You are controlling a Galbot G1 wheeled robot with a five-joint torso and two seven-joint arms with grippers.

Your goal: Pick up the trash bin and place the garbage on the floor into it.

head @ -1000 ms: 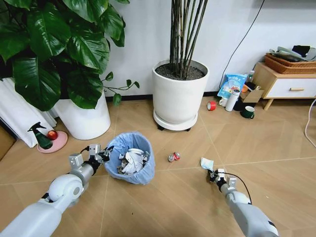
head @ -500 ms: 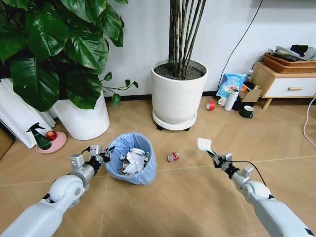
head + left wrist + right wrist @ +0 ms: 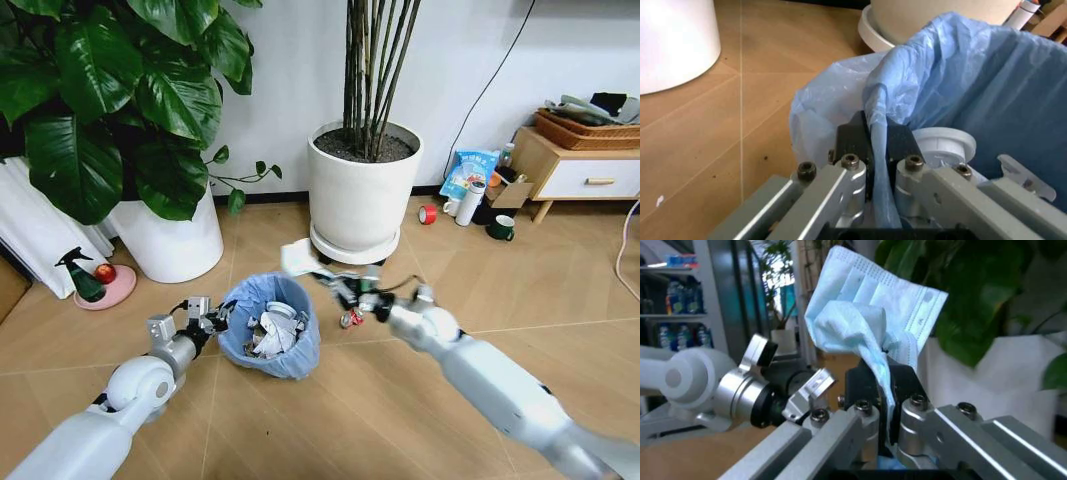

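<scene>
On the left, the left gripper [image 3: 213, 316] holds the trash bin [image 3: 268, 325] by its left rim, its fingers [image 3: 855, 142] clamped on the fold of the light-blue bag liner [image 3: 960, 85]. The bin stands on the chevron wood floor [image 3: 330, 420] and already holds crumpled white litter, with a white round lid [image 3: 943, 145] just inside the liner. Above the bin's far rim, the right gripper [image 3: 340, 288] has its fingers [image 3: 867, 385] pinched shut on a pale-blue disposable face mask [image 3: 867, 315], which hangs loosely from one edge.

The mask is limp and held by little, so it could slide free, or flutter past the rim if let go off-centre. The grip is on bag as well as rim; a tug could pull the liner loose.

A small red-silver piece [image 3: 350, 318] lies on the floor just right of the bin, beneath the right arm. A large white plant pot [image 3: 362, 195] stands close behind, and a red tape roll [image 3: 428, 214] further right.
</scene>
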